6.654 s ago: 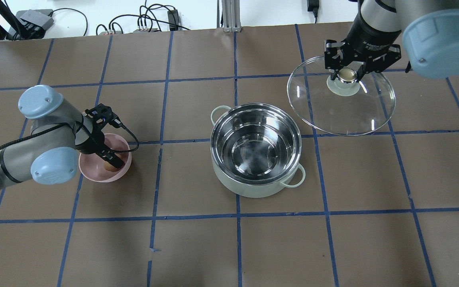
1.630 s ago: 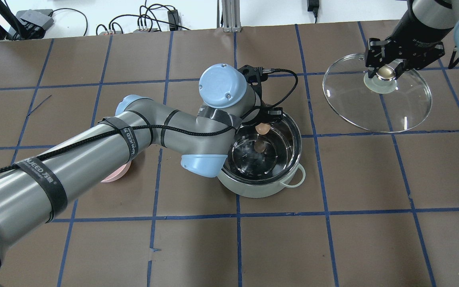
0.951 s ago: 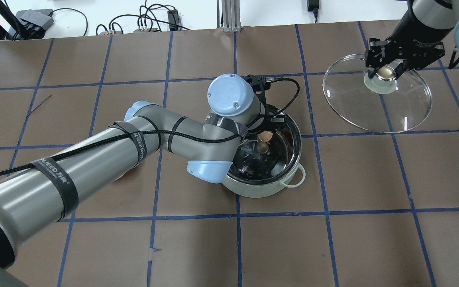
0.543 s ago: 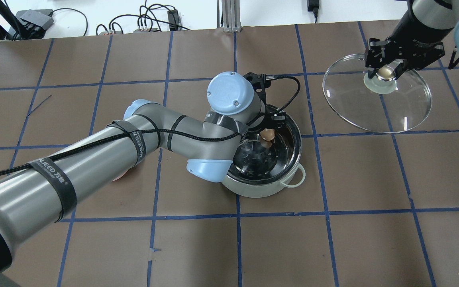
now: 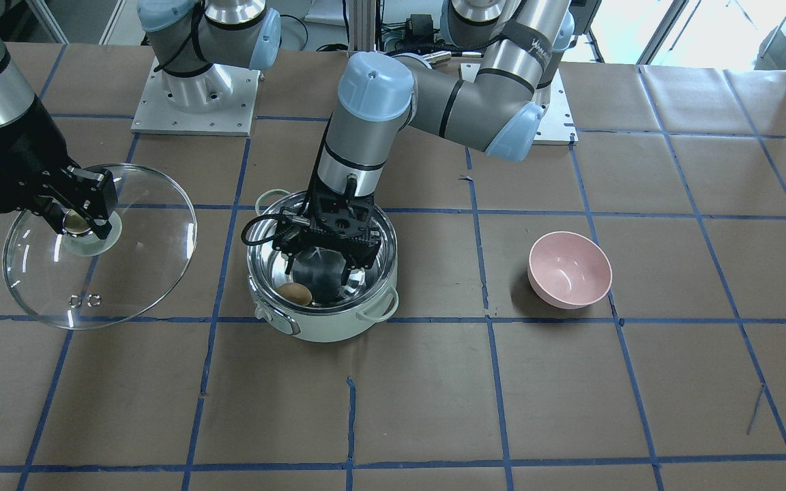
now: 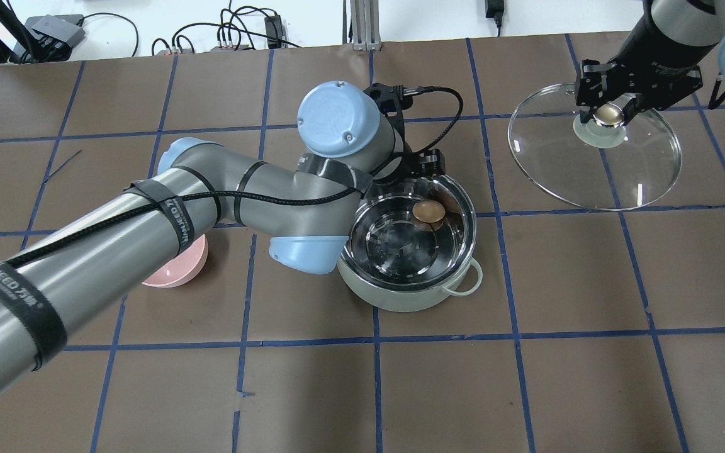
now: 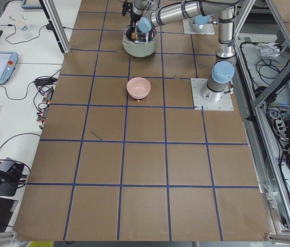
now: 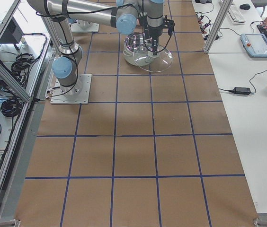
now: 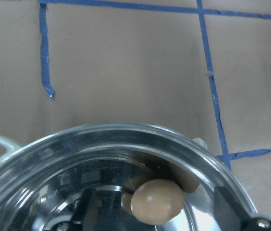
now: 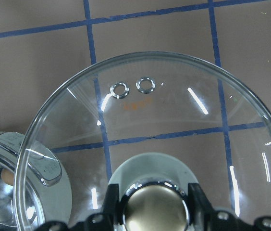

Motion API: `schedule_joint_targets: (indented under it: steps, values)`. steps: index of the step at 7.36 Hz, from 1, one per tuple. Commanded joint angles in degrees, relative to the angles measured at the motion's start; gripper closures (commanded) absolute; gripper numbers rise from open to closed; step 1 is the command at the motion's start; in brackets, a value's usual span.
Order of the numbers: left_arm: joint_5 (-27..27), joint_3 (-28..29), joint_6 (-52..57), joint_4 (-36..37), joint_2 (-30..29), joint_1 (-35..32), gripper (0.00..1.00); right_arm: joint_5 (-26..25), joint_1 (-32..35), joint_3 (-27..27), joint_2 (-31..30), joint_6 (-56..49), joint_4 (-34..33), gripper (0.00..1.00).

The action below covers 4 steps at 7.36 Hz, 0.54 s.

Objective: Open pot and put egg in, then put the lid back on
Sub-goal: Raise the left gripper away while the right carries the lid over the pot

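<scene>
Left gripper point(image 5: 318, 273) hangs above the mouth of the pot point(image 5: 318, 329), its black fingers spread wide and grasping nothing. Below them the egg point(image 5: 295, 294), smooth, brown and oval, lies loose on the pot's mirror-bright steel floor. In the front-facing view it sits at about 7 o'clock, against the wall. The pot is round and pale mint, with loop handles on its sides.

At 9 o'clock from the pot in that view, the right gripper point(image 5: 79, 219) is clenched on the lid's shiny round knob point(image 10: 157, 211). The lid point(image 5: 130, 273) is a clear glass dome with two small metal vent rings point(image 10: 132, 87). Its rim does not touch the table.

At 3 o'clock from the pot stands a smooth pink bowl point(image 5: 570, 269) with nothing in it, on the brown table point(image 5: 570, 409) gridded with blue tape.
</scene>
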Motion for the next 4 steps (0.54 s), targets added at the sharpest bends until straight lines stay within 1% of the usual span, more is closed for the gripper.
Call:
schedule_joint_targets:
  steps: [1, 2, 3, 4]
  values:
    - [0.1, -0.2, 5.1, -13.7, 7.7, 6.4, 0.11, 0.1, 1.1, 0.6, -0.9, 0.6, 0.0, 0.53]
    - [0.0, -0.1, 10.5, -19.5, 10.1, 8.8, 0.11, 0.1, 3.8, 0.5, -0.9, 3.3, 0.0, 0.53]
    - [0.0, 0.1, 13.1, -25.4, 12.3, 11.1, 0.1, -0.1, 7.6, 0.3, -0.6, 9.1, -0.2, 0.53]
    - [0.1, 0.2, 14.6, -29.1, 14.4, 13.3, 0.09, -0.2, 11.9, 0.2, 0.1, 14.7, -1.7, 0.53]
